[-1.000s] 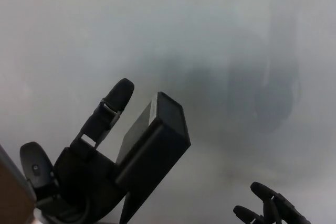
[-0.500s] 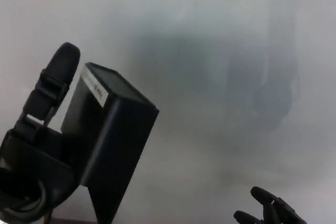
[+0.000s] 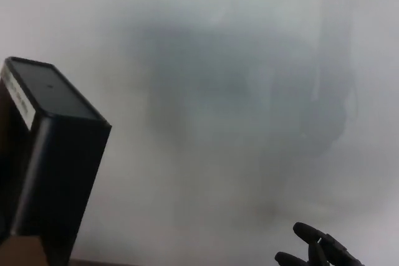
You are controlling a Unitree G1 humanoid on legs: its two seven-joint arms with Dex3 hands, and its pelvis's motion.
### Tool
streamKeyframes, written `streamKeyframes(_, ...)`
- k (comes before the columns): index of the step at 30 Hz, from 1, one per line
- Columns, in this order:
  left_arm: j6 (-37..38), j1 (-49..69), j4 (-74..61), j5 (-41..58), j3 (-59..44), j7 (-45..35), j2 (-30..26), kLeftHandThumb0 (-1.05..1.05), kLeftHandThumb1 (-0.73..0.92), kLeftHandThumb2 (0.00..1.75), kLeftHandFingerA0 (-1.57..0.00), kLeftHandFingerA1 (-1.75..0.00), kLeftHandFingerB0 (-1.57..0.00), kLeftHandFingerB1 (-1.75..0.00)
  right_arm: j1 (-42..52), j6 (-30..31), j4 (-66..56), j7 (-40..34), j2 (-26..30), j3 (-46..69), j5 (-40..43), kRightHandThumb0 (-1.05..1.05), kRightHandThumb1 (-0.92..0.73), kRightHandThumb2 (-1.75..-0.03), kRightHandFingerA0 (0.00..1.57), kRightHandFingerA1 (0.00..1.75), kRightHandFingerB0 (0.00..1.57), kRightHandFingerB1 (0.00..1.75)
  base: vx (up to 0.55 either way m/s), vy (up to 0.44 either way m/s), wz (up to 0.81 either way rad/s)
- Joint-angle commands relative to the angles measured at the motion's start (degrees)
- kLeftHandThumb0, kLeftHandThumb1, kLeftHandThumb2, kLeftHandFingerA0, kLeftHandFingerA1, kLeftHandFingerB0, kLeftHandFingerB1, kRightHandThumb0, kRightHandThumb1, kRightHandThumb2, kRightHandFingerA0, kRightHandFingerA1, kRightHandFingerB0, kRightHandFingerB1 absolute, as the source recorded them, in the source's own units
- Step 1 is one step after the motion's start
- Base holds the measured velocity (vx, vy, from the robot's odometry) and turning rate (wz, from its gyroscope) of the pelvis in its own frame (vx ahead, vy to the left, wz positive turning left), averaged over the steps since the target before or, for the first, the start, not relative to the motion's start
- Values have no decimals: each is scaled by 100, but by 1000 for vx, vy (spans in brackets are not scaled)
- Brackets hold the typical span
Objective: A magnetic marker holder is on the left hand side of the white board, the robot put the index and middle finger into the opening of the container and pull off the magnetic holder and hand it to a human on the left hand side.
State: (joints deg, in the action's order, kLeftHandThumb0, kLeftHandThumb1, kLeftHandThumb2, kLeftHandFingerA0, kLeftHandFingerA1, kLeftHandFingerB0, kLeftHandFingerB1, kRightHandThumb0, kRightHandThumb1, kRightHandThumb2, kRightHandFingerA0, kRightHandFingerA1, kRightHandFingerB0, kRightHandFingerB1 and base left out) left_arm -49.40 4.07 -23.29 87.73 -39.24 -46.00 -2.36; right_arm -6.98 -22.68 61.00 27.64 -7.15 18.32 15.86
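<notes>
1. The magnetic holder [image 3: 47,160], a black box, fills the lower left of the head view, tilted with its top leaning toward the right; a white label strip runs along its upper left side.
2. The left robot hand does not show in this picture; whatever carries the holder lies beyond the left and bottom edges, so how it is held cannot be told. A small brownish patch sits at the holder's lower left corner, too blurred to identify.
3. The right robot hand [image 3: 318,252] shows only as black fingers [image 3: 308,233] poking up at the bottom right, spread apart and holding nothing. It is well apart from the holder, with bare board between them.
4. The holder is cut off by the left edge and by the bottom edge, so its lower end and its opening are out of sight.
5. Behind both, the whiteboard [image 3: 237,42] fills the whole frame. It is pale grey, with a broad darker smudge or shadow across its middle and right; the soft focus leaves its nature unclear.
6. The open room lies to the right of the holder and above it, across the middle of the board.
</notes>
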Motion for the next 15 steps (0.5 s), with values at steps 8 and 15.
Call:
streamKeyframes(8,328,216,-111,1576,-311,-742,-430,-85,49,87,-33,-44,-10,-39,142,-655,89,-646,230,-340,-522,-59,-76,-63,66,58,62,52,0,0,0)
streamKeyframes(15,407,288,-80,1584,-108,-676,-447,-90,59,59,-42,-34,-23,-31,203,-902,97,-920,263,-562,-727,-58,-79,-64,69,57,63,51,0,0,0)
